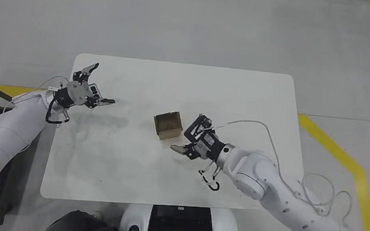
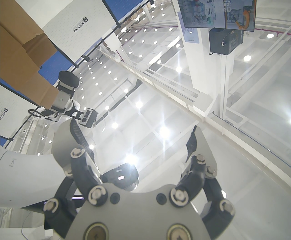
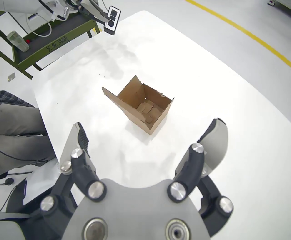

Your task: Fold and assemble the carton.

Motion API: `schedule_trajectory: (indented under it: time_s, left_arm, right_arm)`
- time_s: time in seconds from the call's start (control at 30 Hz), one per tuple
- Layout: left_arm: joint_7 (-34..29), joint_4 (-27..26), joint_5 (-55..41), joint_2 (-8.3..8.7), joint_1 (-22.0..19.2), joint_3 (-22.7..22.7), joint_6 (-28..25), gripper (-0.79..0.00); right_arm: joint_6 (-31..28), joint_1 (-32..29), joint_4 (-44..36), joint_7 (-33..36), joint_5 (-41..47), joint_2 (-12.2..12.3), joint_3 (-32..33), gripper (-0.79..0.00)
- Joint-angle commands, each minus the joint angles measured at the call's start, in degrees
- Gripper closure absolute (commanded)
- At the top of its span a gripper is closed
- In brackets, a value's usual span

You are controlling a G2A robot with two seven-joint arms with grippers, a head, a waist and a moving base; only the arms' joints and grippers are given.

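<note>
the left gripper [image 1: 103, 84], a grey metal two-finger claw with black ribbed pads, hangs well away from the carton, out on the side opposite the other arm. its fingers are spread wide with nothing between them. its wrist camera points up at the ceiling lights, so it is not lined up on the carton at all.

the small brown corrugated cardboard carton [image 3: 145, 106] stands upright with its mouth open on the white round-cornered table [image 1: 237, 93]. its bottom flaps look folded in across the floor. one top flap stands up and leans outward on the near-left wall as the right wrist camera sees it. the other top edges look ragged and low. the footprint is close to square, so i see no clear long axis to line up on.

the right gripper [image 1: 188, 135], the same kind of grey claw, sits just beside the carton without touching it. its fingers are parted wide and hold nothing. the nearest carton corner points straight into the gap between them.

the right arm is much the nearer one. by my reading the bottom is formed and the top is not yet closed. the raised flap lies on the right claw's side of the carton, so reaching it does not mean going over the open mouth.
</note>
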Motion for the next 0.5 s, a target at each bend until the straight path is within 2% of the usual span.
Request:
schedule_trajectory:
  time_s: [0.0,0.47]
  left_arm:
    - [0.0,0.0,0.0,0.00,0.0,0.0,0.0,-0.785]
    - [0.0,0.0,0.0,0.00,0.0,0.0,0.0,-0.785]
  right_arm:
    - [0.9,-1.1,0.6,-1.9,0.3,-0.4,-0.5,-0.785]
    - [9.3,1.9,11.3,-15.9,2.4,-8.7,-9.3,-0.785]
